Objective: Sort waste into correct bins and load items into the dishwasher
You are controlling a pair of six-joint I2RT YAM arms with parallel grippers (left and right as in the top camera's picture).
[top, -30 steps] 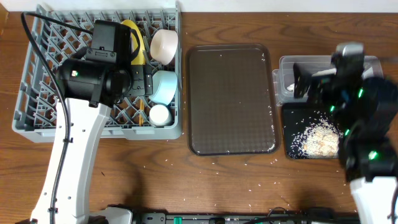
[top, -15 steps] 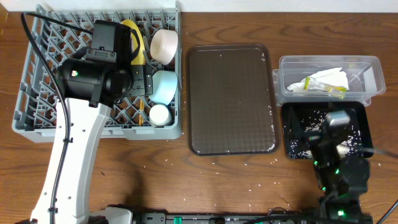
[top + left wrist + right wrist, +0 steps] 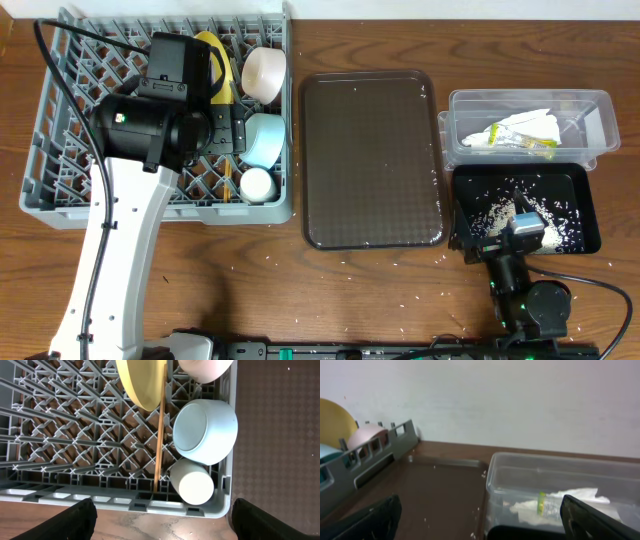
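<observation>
The grey dish rack (image 3: 70,190) holds the yellow plate (image 3: 142,382), white bowl (image 3: 205,367), light blue bowl (image 3: 205,430), white cup (image 3: 192,482) and a chopstick (image 3: 160,435). My left gripper (image 3: 162,520) hangs open and empty above the rack's right side (image 3: 222,135). The clear tub (image 3: 600,100) holds the crumpled napkin (image 3: 525,125) and the green-and-yellow wrapper (image 3: 535,147). The black tray (image 3: 590,235) holds rice (image 3: 500,212). My right gripper (image 3: 480,520) is open and empty, low at the black tray's front (image 3: 505,225), facing the tub (image 3: 545,460).
The dark brown serving tray (image 3: 372,160) lies between the rack and the bins, with a few grains on it. Loose rice grains are scattered on the wooden table (image 3: 330,290) in front of it. A wall stands behind the table.
My right arm has drawn back from over the tub to the black tray's front, uncovering the tub. The left arm has not moved.
</observation>
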